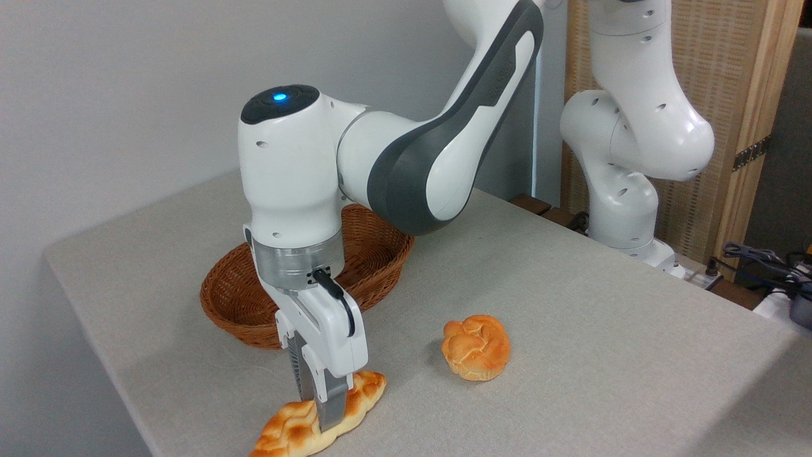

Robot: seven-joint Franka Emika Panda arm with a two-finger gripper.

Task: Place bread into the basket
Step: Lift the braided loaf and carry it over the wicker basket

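The end effector (322, 409) stands nearly upright over the middle of the bread (298, 428), its two fingers straddling the loaf across its narrow width and, by the look of it, clenched on it; the loaf lies at the near edge of the surface (571, 304), and whether it is in contact with the cloth or just clear of it cannot be told. To do this step well, the grip should stay centred so neither tapered end droops, the lift should go straight up until the loaf would clear the flared rim, and only then travel back toward the basket (235, 298), which sits just behind the arm and looks empty where it shows. A round bun (476, 347) lies apart to the right and should be left alone. The wrist hides much of the basket's interior, the near finger covers the contact with the loaf, and the loaf's left tip is cut off by the bottom edge.
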